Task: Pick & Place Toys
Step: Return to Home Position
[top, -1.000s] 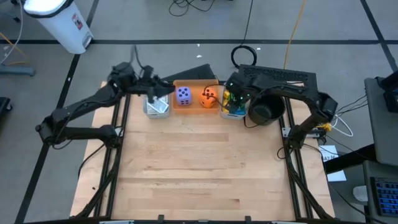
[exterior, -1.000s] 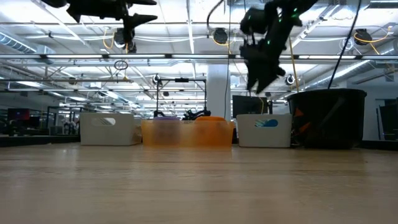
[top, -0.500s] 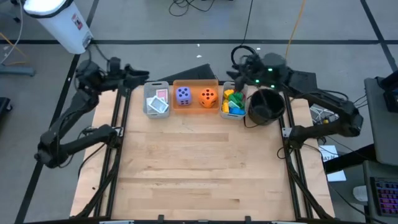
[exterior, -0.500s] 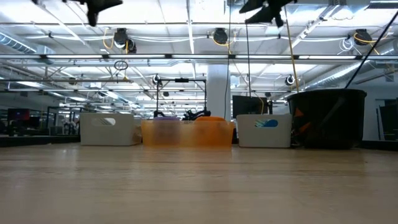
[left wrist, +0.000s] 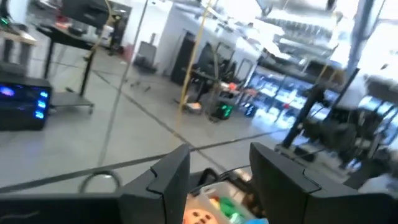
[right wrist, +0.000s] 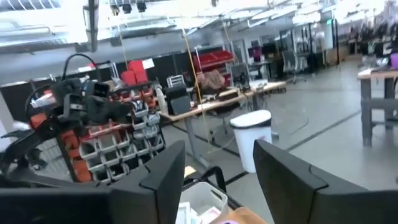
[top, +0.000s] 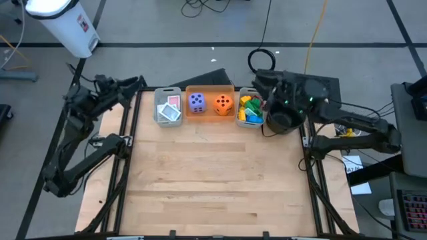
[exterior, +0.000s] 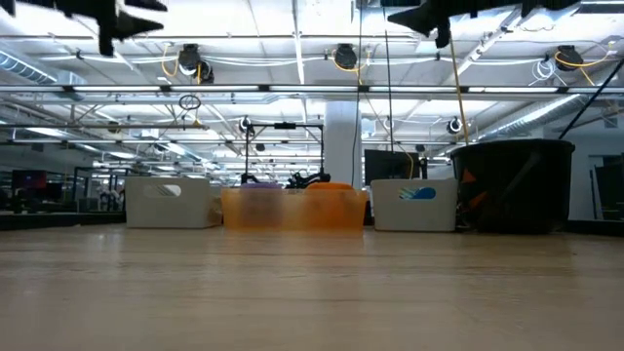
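The toys lie in three bins along the table's far edge. Picture cards fill the left grey bin. A purple die and an orange die sit in the orange bin. Coloured bricks fill the right grey bin. My left gripper hangs high beyond the table's far left corner, open and empty, pointing level toward the bins. My right gripper is high above the black bowl and the brick bin, open and empty, also roughly level.
A black round bowl stands right of the brick bin at the far right. The wooden tabletop stretches from the bins to the near edge. In the low view both grippers show only at the top edge, well above the bins.
My left gripper has swung from above the card bin toward the table's left edge, past the far left corner, staying high. My right gripper has risen from just over the brick bin and tipped up from pointing down to about level.
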